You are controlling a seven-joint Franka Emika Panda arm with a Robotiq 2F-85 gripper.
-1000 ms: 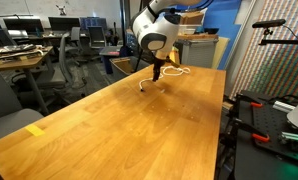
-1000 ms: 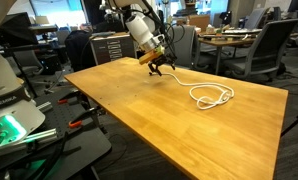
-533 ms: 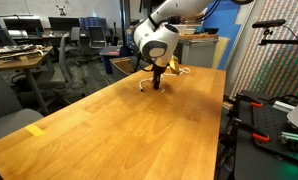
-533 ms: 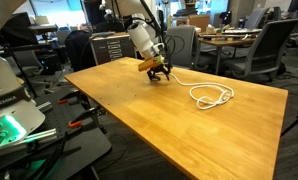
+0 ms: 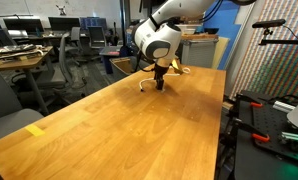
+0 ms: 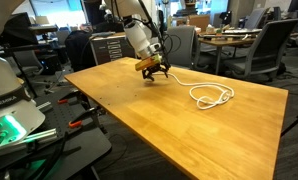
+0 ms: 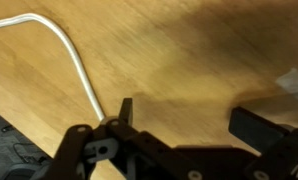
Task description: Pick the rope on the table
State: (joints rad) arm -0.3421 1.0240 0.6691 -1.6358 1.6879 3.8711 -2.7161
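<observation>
Shifting slightly along the counter [image 6: 139,115] since 1 second earlier, the pincer [image 7: 189,115] stood wide open and empty, with the rope [image 7: 74,55] lying flat just beside its jaws, not between them, so the grasp was not yet made.

The white arm [image 5: 179,12] arches over and bends down at its bulky wrist [image 5: 157,42]. The gripper [image 5: 159,80] points down at a tilt, hanging low. In the wrist view its dark fingers [image 7: 126,108] stand spread wide apart.
</observation>
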